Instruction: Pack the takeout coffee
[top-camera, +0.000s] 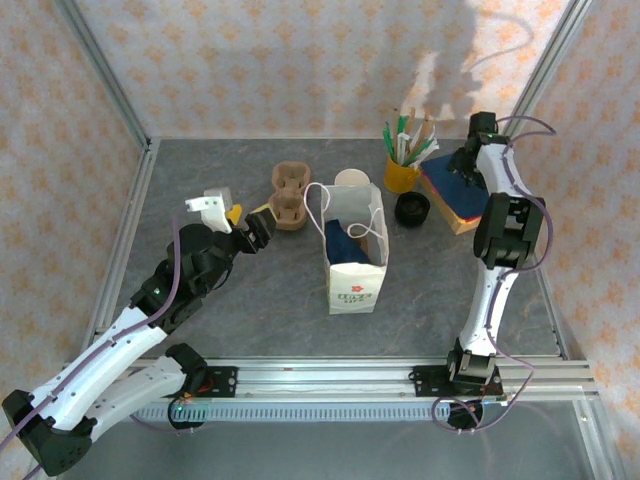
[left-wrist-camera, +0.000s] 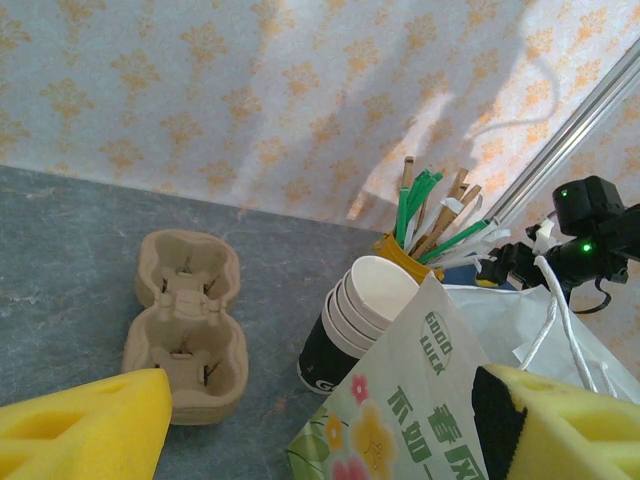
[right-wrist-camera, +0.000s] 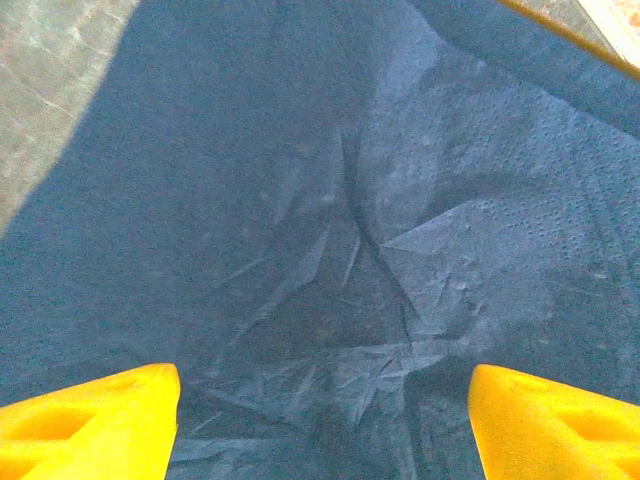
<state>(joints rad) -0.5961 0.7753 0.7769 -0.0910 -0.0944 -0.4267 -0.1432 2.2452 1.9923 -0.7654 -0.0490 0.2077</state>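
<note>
The takeout coffee (top-camera: 411, 209) shows from above as a round black lid, standing right of the white paper bag (top-camera: 355, 255). The bag is upright and open, with something dark blue inside, and its floral side (left-wrist-camera: 430, 400) rises close in the left wrist view. My left gripper (top-camera: 250, 222) hovers left of the bag, beside the carrier, open and holding nothing (left-wrist-camera: 320, 430). My right gripper (top-camera: 462, 168) hangs open just above a stack of dark blue napkins (right-wrist-camera: 350, 200) at the back right, its yellow fingers either side of crumpled paper (right-wrist-camera: 325, 420).
A brown pulp cup carrier (top-camera: 290, 195) (left-wrist-camera: 190, 330) lies left of the bag. Behind the bag stands a lidless stack of white cups with a dark band (left-wrist-camera: 350, 330). A yellow cup of sticks and straws (top-camera: 402, 170) is beside the napkin tray (top-camera: 455, 205).
</note>
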